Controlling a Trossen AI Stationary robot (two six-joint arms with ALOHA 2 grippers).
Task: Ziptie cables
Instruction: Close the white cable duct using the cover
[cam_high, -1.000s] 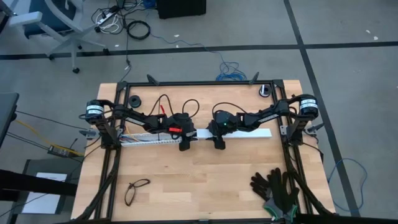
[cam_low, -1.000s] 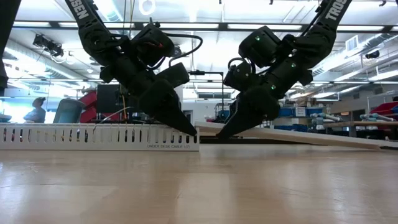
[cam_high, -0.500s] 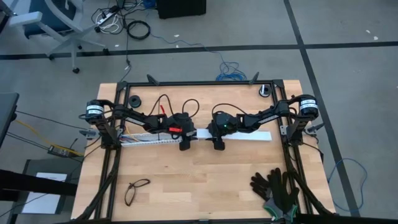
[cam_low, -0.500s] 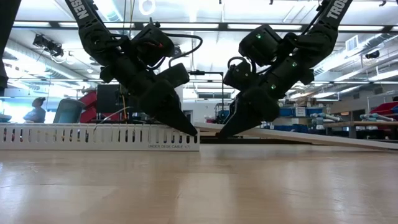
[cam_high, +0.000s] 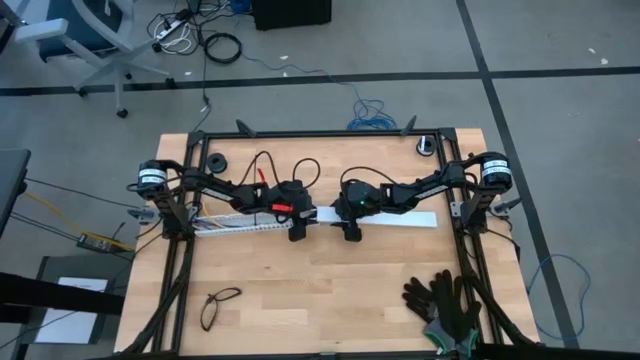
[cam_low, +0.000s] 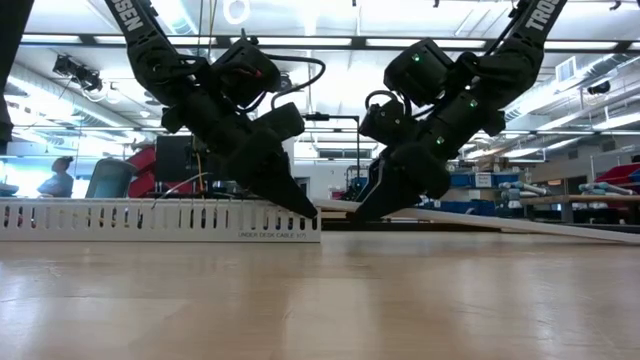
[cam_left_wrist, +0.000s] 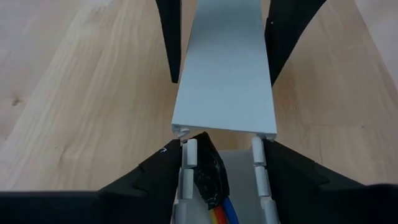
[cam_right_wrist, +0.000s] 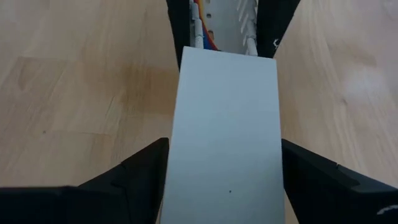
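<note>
**Two grippers meeting at the joint of the white rails**

We are looking down on a wooden table (cam_high: 330, 290) where both arms are reaching toward the middle. The left gripper (cam_high: 296, 232) is straddling the end of the slotted white rail (cam_low: 160, 218), its fingers (cam_left_wrist: 152, 180) sitting against the rail's two outer walls, so we are reading it as closed on that rail. The right gripper (cam_high: 351, 231) is straddling the near end of the flat white cover strip (cam_right_wrist: 227, 124), which is lying tilted, one end raised, in the low view. Its fingers (cam_right_wrist: 134, 174) are standing just outside the strip's edges; we cannot tell whether they are touching it or slightly apart.

The cables (cam_left_wrist: 217, 208) are lying inside the slotted rail's channel, with a dark taped end and orange, yellow and blue wires showing just behind the joint. Black gloves (cam_high: 445, 305) and glasses (cam_high: 219, 306) are resting near the table's front edge.
</note>
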